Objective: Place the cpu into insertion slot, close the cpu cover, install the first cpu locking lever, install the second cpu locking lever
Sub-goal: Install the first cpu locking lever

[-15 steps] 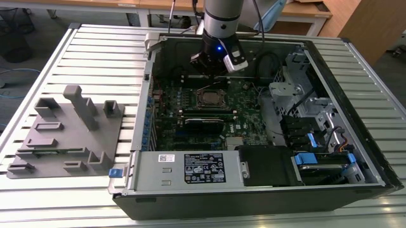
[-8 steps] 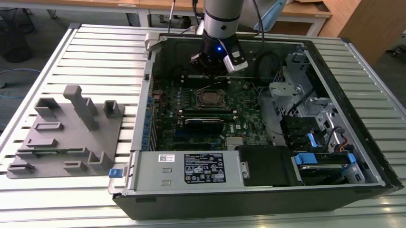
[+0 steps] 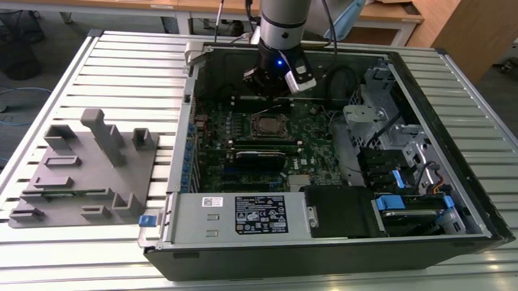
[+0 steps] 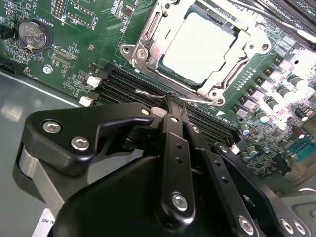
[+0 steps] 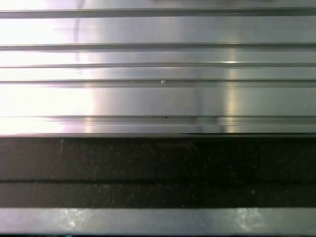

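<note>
A single robot arm reaches into an open computer case [image 3: 486, 212] lying on a slatted metal surface [image 3: 121, 73], its gripper [image 3: 265, 94] low over the green circuit board [image 4: 74, 69]. In the second wrist view the cpu [image 4: 197, 47] sits pale and square inside the insertion slot [image 4: 139, 53], with the silver cpu cover [image 4: 163, 34] lying flat around it. The jaws are closed together, the gripper's tip [image 4: 170, 101] right at a thin wire lever [image 4: 197, 100] along the socket's near edge, beside the long black memory slots [image 4: 123, 84]; whether they pinch that wire cannot be told. One coin battery [image 4: 34, 34] sits on the board, well apart from the socket. In the exterior view the power supply [image 3: 186, 227] carries two labels, one black [image 3: 261, 214] and one white [image 3: 212, 202], their print too small to read. One grey moulded fixture [image 3: 81, 170] lies on the slats at the exterior view's left
</note>
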{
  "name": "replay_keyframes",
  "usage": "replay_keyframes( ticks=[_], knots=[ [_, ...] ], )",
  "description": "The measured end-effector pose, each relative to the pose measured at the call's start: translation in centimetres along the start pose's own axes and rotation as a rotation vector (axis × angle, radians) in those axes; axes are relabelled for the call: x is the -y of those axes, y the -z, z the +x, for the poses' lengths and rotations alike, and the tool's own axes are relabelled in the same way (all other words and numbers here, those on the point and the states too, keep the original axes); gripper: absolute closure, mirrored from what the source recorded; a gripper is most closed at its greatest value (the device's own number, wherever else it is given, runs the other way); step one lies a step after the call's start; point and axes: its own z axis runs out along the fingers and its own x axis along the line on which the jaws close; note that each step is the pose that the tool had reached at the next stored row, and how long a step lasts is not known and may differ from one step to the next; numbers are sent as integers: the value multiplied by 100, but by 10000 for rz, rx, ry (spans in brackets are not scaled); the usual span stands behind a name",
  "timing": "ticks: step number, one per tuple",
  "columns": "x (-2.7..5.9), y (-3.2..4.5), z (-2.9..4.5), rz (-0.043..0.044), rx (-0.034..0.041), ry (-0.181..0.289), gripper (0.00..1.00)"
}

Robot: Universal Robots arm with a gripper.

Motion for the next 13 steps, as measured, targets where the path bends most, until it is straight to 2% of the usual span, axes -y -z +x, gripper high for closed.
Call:
replay_keyframes(
  ticks=[13],
  knots=[
    [1, -19, 0, -15, 1, 0, 89]
  ],
)
